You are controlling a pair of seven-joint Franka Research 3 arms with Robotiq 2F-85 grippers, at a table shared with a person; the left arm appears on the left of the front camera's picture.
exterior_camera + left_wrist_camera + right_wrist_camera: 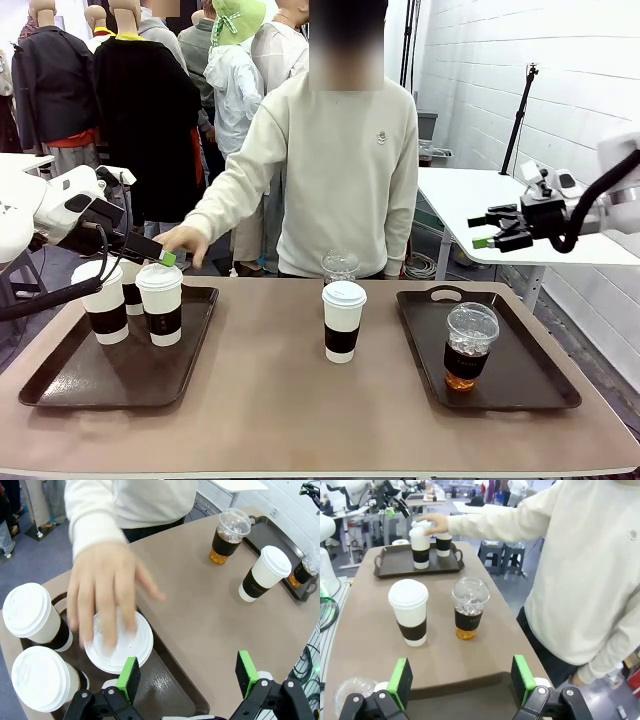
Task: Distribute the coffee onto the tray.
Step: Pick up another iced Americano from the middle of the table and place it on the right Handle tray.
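Observation:
Three white-lidded coffee cups with dark sleeves stand on the left tray. The person's hand rests on the lid of one white cup, the tray's right-hand cup in the front view. My left gripper hovers open just above it, holding nothing. Another white cup and a clear dome-lidded cup stand mid-table. A clear cup of amber drink sits on the right tray. High above the table's right end, my right gripper hangs open and holds nothing.
The person stands at the table's far edge, one arm reaching over the left tray. A white side table lies behind my right gripper. Tabletop runs between the two trays.

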